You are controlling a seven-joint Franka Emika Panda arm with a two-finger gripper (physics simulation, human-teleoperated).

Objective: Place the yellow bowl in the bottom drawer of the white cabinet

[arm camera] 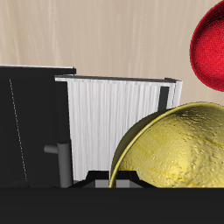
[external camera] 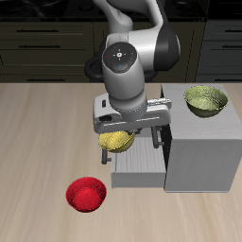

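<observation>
Nearest the table's front edge, the red bowl (external camera: 85, 195) is sitting on the pale wood-grain table (external camera: 33, 142), round and glossy with a dimpled inner surface; in the wrist view it is showing as a bright red curved shape (arm camera: 210, 45) beside the drawer.

Just behind it, the bottom drawer (external camera: 140, 170) is standing pulled out from the white cabinet (external camera: 200, 156), a wide, shallow light-grey tray whose floor is looking finely ribbed in the wrist view (arm camera: 114, 122), with a grey bar handle across its front.

The gripper (external camera: 121, 135) is hanging over the drawer's back part, and the yellow bowl (external camera: 115, 142) is sitting between its fingers, gripped at the rim (the fingertips themselves are mostly hidden by the arm's grey wrist). The bowl is a small golden round with a mottled, faceted skin, filling much of the wrist view (arm camera: 171, 149); it is hovering above the tray, and whether it is touching the floor cannot be told.

Farther back, a paler yellow-green bowl (external camera: 206, 100) is resting on the boxy cabinet's flat top.
</observation>
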